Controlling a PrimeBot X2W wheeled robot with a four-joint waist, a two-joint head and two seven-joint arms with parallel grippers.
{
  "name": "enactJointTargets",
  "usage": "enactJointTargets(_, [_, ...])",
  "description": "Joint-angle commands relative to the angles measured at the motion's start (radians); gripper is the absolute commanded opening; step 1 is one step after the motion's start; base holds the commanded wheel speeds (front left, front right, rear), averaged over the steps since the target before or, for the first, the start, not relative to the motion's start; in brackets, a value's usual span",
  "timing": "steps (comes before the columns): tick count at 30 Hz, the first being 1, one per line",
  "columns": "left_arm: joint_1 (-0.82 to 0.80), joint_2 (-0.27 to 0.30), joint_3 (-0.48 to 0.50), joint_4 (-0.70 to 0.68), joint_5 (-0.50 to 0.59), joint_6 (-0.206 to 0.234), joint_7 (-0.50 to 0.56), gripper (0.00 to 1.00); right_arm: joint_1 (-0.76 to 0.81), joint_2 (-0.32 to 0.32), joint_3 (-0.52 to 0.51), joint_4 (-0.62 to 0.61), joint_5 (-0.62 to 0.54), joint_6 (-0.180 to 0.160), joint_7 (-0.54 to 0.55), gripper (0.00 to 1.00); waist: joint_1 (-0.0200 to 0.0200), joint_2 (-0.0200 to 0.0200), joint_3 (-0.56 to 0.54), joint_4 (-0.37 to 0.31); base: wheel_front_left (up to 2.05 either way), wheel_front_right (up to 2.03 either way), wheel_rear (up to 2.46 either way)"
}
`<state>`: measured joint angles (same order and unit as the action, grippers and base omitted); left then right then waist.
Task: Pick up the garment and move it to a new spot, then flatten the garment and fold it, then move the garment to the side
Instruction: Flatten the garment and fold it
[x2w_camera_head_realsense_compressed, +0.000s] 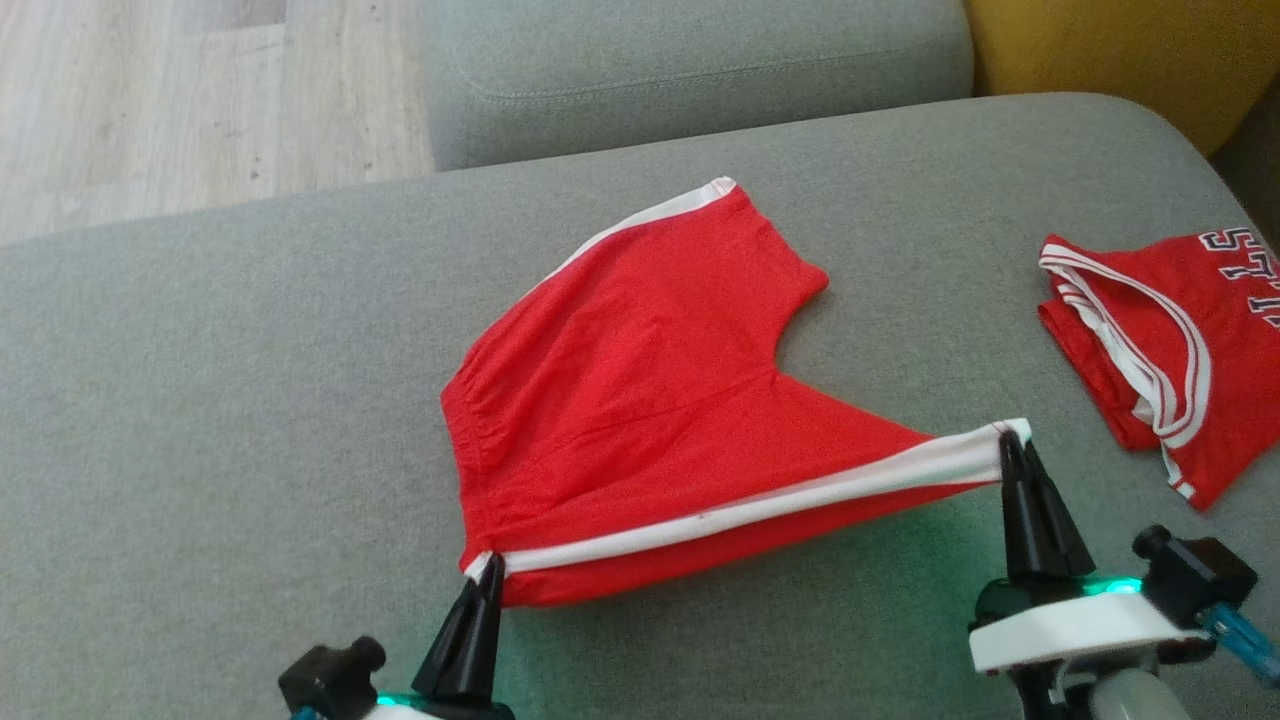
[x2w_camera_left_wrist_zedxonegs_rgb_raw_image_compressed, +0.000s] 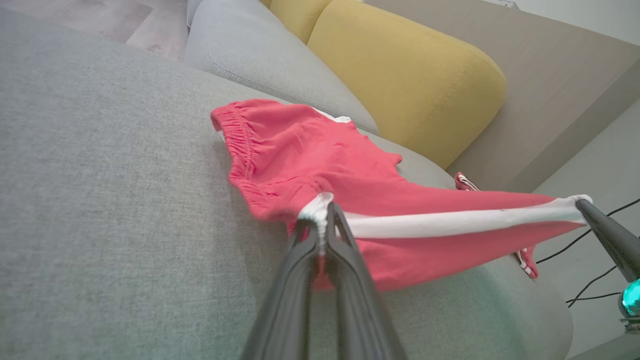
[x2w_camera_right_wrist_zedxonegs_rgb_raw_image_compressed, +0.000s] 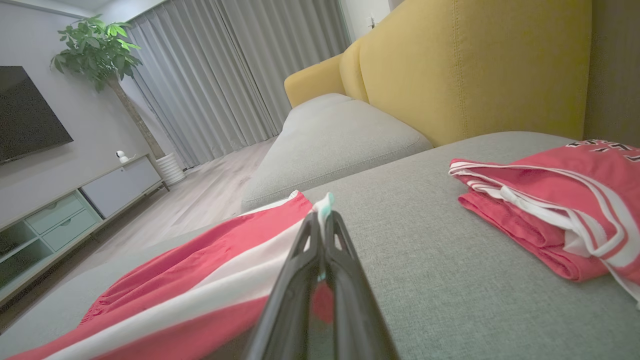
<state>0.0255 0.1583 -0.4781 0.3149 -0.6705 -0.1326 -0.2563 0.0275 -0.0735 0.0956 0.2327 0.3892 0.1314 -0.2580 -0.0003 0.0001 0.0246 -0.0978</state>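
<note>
- The grey sofa seat (x2w_camera_head_realsense_compressed: 200, 400) serves as the work surface. Its near edge is cut off in the head view, so the room left for laying out cannot be judged.
- The red shorts (x2w_camera_head_realsense_compressed: 640, 400) are spread mid-seat, with the near striped side raised and stretched between both tools. Creases could be dragged in by an uneven pull.
- A folded red jersey (x2w_camera_head_realsense_compressed: 1150, 340), partly cut off, lies well apart on the right and could be brushed by a wide swing.
- The left tool (x2w_camera_head_realsense_compressed: 488, 572) is clamped shut on the waistband corner and the right tool (x2w_camera_head_realsense_compressed: 1008, 442) on the hem corner. Little cloth is pinched, so a slip is possible.
</note>
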Motion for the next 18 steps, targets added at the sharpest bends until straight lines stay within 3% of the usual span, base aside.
enactJointTargets(1, [-0.037, 0.003, 0.041, -0.036, -0.006, 0.002, -0.005, 0.0, -0.038, -0.005, 0.009, -0.045, 0.005, -0.001, -0.004, 0.0, 0.0003, -0.0001, 0.006, 0.005, 0.0, 0.0, 0.0])
enactJointTargets(8, [-0.147, 0.013, 0.012, -0.053, -0.017, 0.002, -0.005, 0.0, -0.143, -0.029, 0.009, -0.024, -0.018, -0.001, -0.004, 0.0, 0.0003, -0.0001, 0.076, 0.042, 0.0, 0.0, 0.0])
enactJointTargets(18, [-0.439, 0.01, -0.046, 0.007, -0.053, 0.002, -0.005, 0.0, -0.507, -0.068, 0.061, 0.189, -0.101, -0.001, -0.004, 0.0, 0.0003, -0.0001, 0.266, 0.109, 0.0, 0.0, 0.0])
